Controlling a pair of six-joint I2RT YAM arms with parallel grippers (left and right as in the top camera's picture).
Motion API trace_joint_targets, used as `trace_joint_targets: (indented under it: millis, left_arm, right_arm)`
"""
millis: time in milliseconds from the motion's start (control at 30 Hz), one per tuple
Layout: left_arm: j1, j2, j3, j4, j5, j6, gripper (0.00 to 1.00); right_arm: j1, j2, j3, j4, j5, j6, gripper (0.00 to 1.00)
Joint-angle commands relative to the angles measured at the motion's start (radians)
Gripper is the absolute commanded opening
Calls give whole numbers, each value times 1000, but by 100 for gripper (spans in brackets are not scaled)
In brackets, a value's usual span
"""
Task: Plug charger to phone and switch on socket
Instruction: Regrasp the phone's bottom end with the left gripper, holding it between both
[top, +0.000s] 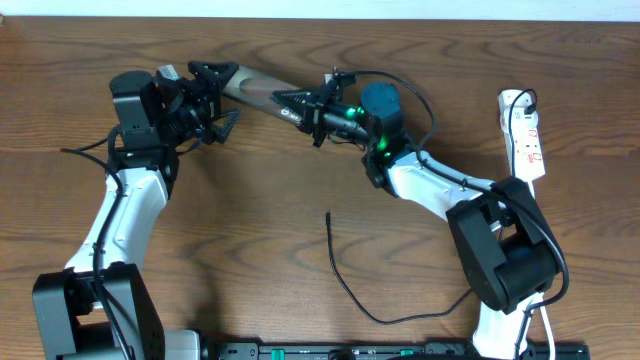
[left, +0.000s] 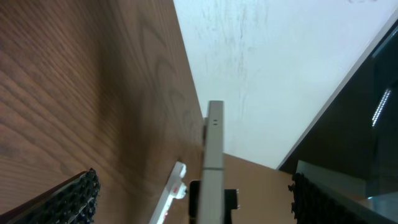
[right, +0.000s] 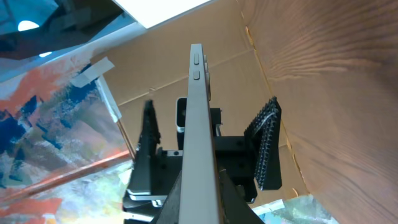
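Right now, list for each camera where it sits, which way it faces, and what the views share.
Overhead: above the table, facing straight down; shows left tool, right tool, charger, socket.
Left wrist: behind the open left tool, facing along the table toward the socket; own fingers at the bottom corners.
Right wrist: behind the right tool, facing the left tool; own tool clamps the phone.
Shared: all three show the phone.

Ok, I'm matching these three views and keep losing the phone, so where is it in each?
Overhead: the phone slants across the upper part, left of centre.
Left wrist: the phone is edge-on, a thin grey strip, lower centre.
Right wrist: the phone is edge-on, running up the middle.
Shared landmark: the wooden table, at left in the left wrist view and at right in the right wrist view.
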Motion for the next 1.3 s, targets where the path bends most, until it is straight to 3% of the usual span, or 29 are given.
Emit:
trace_joint_targets:
  millis: [0,733,1200,1267]
  left_arm:
    - [-20,4,-10,5,-33,-34,96]
    - [-45,6,-11,32,-71,12,93]
    - [-4,6,-11,28,-2,35,51]
    - [-4,6,-11,26,-4,48,39]
  right_arm:
    - [26,-2,16,16,43,10,1]
    - [73,-2,16,30,73,117,1]
    - [71,-2,16,27,70,92,1]
    - [75,-2,16,27,70,92,2]
